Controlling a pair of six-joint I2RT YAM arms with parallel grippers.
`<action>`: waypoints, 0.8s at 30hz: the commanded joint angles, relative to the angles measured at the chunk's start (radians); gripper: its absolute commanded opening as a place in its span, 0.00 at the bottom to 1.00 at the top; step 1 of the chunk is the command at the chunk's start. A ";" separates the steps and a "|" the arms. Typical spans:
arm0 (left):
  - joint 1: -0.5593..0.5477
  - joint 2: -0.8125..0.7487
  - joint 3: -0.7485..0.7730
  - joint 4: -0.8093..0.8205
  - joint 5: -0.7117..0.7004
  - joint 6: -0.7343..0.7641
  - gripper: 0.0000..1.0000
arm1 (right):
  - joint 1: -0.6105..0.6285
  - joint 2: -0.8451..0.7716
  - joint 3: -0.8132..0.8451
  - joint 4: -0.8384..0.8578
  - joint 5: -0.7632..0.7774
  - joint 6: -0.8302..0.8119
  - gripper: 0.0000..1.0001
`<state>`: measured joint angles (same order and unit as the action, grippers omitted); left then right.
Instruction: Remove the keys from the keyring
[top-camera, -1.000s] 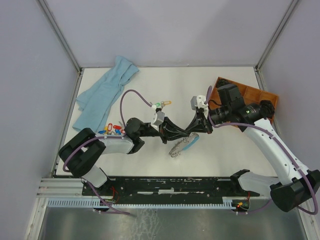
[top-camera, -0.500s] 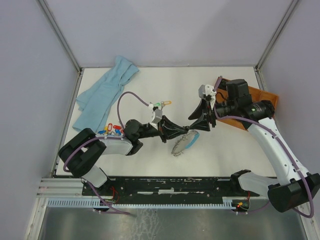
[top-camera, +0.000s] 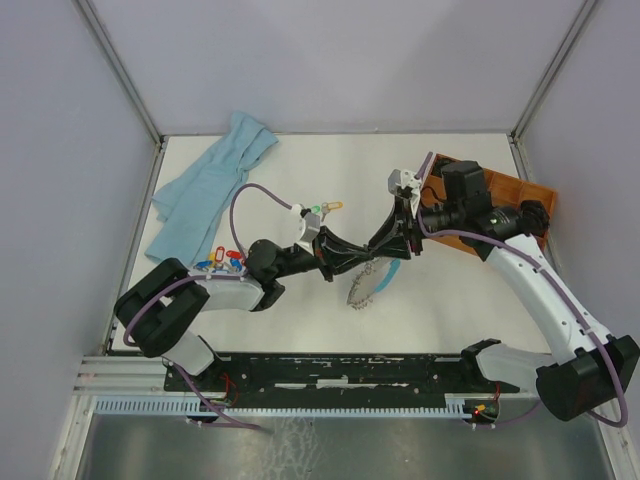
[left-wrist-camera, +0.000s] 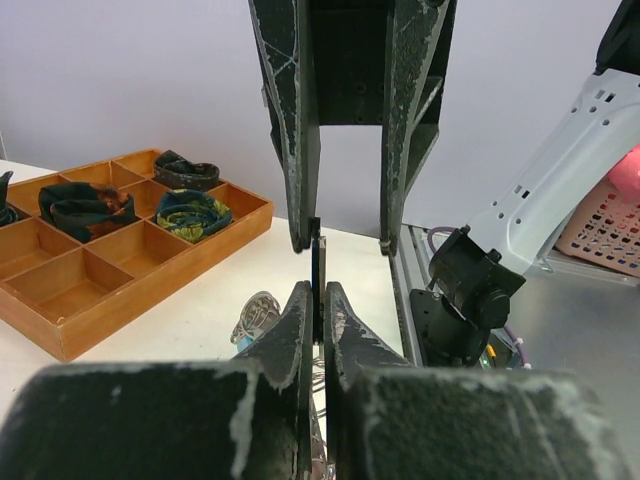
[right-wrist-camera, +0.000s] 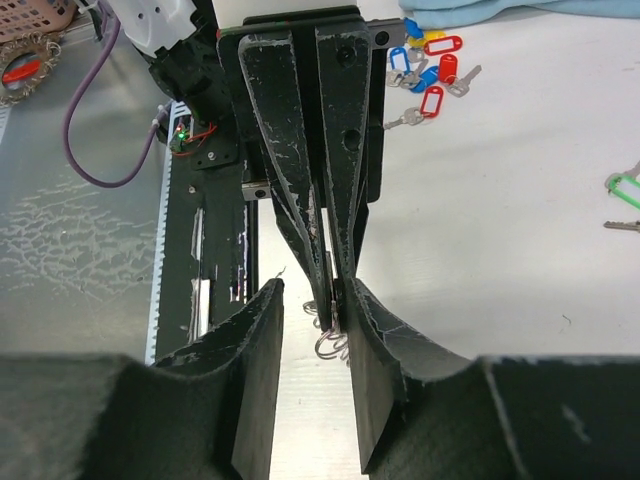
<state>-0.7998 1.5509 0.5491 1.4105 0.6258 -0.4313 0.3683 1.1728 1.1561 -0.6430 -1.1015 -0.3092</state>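
The left gripper (top-camera: 357, 263) is reaching in from the left over the middle of the table (top-camera: 470, 310). Its jaws are pressing tight together, pinching the top of the keyring (top-camera: 366, 288). The keyring is hanging just under those fingertips, its silver keys (top-camera: 357, 296) bunching together and its light blue stretch lying to the right. I cannot tell whether its lower end is touching the table.

The right gripper (top-camera: 388, 248) is pointing in from the right, tip to tip with the left one. Its jaws are standing apart on either side of the left fingertips, clamping nothing.

Loose keys (top-camera: 226, 260) with red and blue tags are lying by the left arm, and a green-tagged key (top-camera: 316, 210) is lying farther back. A blue cloth (top-camera: 205, 195) is lying far left, and a wooden tray (top-camera: 512, 190) is sitting far right.
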 joint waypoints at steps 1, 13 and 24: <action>-0.003 -0.040 0.018 0.065 -0.042 -0.031 0.03 | 0.030 0.011 0.001 0.036 0.008 0.005 0.37; -0.005 -0.049 0.026 0.022 -0.057 -0.032 0.03 | 0.077 0.031 0.010 0.025 0.033 -0.009 0.08; -0.003 -0.030 0.069 -0.007 0.068 -0.069 0.27 | 0.080 0.033 0.044 -0.061 -0.051 -0.091 0.01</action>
<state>-0.8047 1.5391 0.5552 1.3632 0.6617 -0.4610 0.4309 1.2057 1.1553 -0.6624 -1.0637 -0.3649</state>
